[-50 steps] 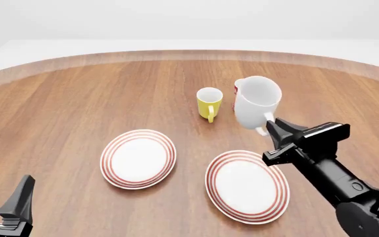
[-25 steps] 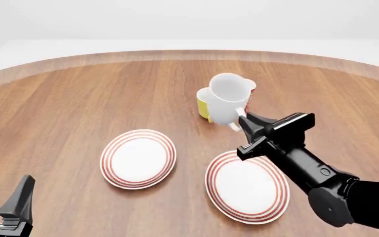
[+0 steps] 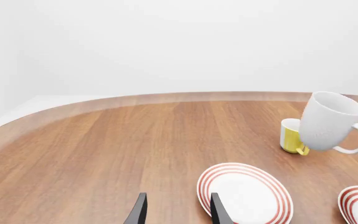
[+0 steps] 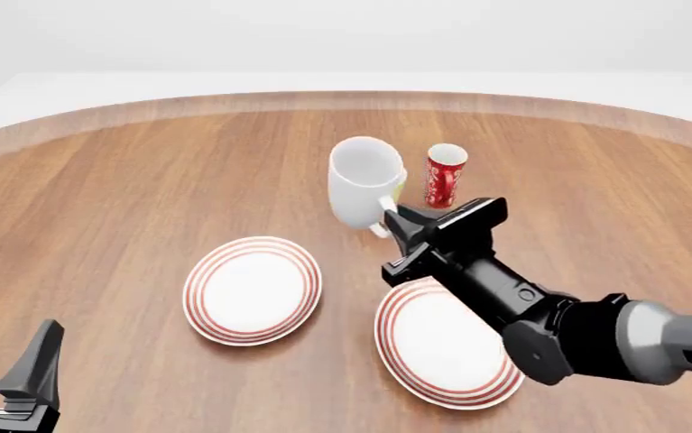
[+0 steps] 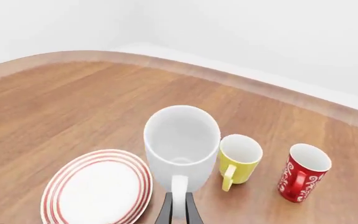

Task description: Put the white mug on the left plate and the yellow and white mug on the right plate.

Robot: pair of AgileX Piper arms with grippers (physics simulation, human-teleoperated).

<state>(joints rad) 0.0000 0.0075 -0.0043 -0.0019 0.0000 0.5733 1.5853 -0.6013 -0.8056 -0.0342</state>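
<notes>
My right gripper (image 4: 391, 219) is shut on the handle of the white mug (image 4: 363, 179) and holds it tilted above the table. The mug is in the air, beyond and between the two plates. It also shows in the right wrist view (image 5: 182, 140) and the left wrist view (image 3: 328, 121). The small yellow and white mug (image 5: 240, 158) stands on the table just behind it and is almost hidden in the front view. The smaller left plate (image 4: 253, 289) and the larger right plate (image 4: 439, 361) lie empty. My left gripper (image 4: 3, 365) is open at the near left.
A slim red cup (image 4: 446, 175) with white lettering stands to the right of the yellow mug. My right arm (image 4: 562, 329) stretches over the right plate's right part. The table's curved far edge (image 4: 346, 99) runs behind the cups.
My right gripper has carried the white mug to the left, from the right of the yellow mug to in front of it. The red cup has come into view. The left arm is still.
</notes>
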